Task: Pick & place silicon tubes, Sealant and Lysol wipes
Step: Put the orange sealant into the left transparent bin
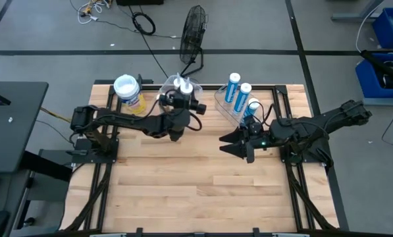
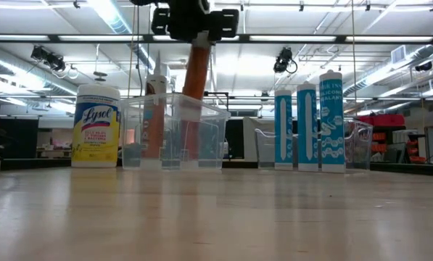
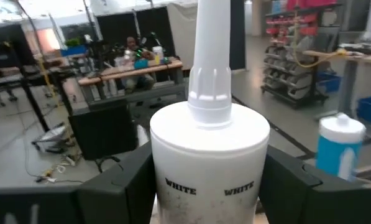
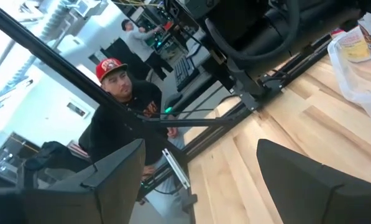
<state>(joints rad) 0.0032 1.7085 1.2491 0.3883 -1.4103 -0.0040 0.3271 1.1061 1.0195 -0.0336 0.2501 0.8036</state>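
Note:
My left gripper (image 1: 182, 92) is shut on a sealant tube (image 3: 207, 149) with a white top, a long nozzle and an orange-brown body (image 2: 196, 80). It hangs over a clear bin (image 2: 174, 130) at the table's far middle, where another tube (image 2: 156, 116) stands. The yellow Lysol wipes canister (image 2: 96, 125) stands on its base just left of that bin. Three blue silicone tubes (image 2: 307, 127) stand upright in a second clear bin (image 1: 228, 105) to the right. My right gripper (image 1: 235, 143) hovers open near that bin, with nothing between its fingers. My left gripper pinches the tube's upper body just under its white shoulder (image 3: 173, 186) between its two fingers (image 3: 117, 183). The fingers come in level and lie across the tube. The tube stands nearly upright, nozzle up, its lower part down inside the clear bin (image 2: 191, 141).
A standing fan (image 1: 195, 29) and cables lie on the floor beyond the far edge. A person (image 4: 126, 106) stands beyond the table in the right wrist view. Bare wooden tabletop (image 1: 196, 191) stretches across the near half.

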